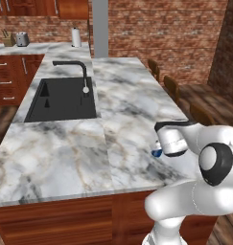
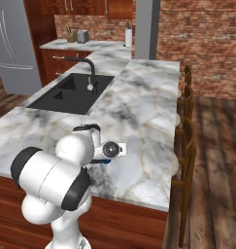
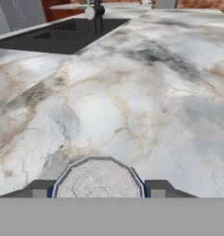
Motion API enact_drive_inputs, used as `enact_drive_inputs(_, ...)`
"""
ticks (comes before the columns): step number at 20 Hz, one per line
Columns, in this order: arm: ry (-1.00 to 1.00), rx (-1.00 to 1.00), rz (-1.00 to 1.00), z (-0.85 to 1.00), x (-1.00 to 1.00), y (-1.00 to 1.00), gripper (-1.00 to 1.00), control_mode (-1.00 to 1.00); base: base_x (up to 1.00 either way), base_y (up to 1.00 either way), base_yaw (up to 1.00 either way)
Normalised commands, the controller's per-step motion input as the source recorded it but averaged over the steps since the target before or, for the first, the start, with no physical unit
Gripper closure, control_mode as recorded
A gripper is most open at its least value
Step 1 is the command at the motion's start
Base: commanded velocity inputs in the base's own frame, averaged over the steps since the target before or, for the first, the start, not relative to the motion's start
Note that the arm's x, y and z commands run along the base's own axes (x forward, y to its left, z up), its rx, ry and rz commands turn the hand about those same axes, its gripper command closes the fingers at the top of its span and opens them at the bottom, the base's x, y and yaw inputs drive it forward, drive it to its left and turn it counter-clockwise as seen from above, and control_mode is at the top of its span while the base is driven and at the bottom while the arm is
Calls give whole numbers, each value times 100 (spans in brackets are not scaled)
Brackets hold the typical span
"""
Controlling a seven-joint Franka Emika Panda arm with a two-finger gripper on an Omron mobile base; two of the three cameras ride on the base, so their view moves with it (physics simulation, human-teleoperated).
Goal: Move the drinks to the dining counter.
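A kitchen: marble counter [image 1: 127,95], black sink [image 1: 63,100], faucet [image 1: 79,72], brick wall [image 1: 175,28], refrigerator [image 2: 12,44].

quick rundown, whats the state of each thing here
can: upright between the gripper's fingers, over the marble
gripper: shut on the can, a finger on each side
dining counter: bare marble ahead of the can
sink: empty
faucet: no water running

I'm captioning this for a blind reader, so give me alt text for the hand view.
A blue-and-white can sits between the gripper fingers, seen from above its silver top. Beyond stretches a veined marble counter with a black sink and faucet.
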Motion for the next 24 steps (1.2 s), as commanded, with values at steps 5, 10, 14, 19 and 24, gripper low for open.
enact_drive_inputs(5,0,0,0,-12,0,14,-100,-100,0,0,0)
enact_drive_inputs(10,0,0,0,-3,-3,4,-100,-100,0,0,0)
enact_drive_inputs(14,0,0,0,0,-5,0,-100,-100,0,0,0)
enact_drive_inputs(19,0,0,0,1,-5,-9,-100,-100,0,0,0)
enact_drive_inputs(24,0,4,0,25,0,-27,-100,-100,0,0,0)
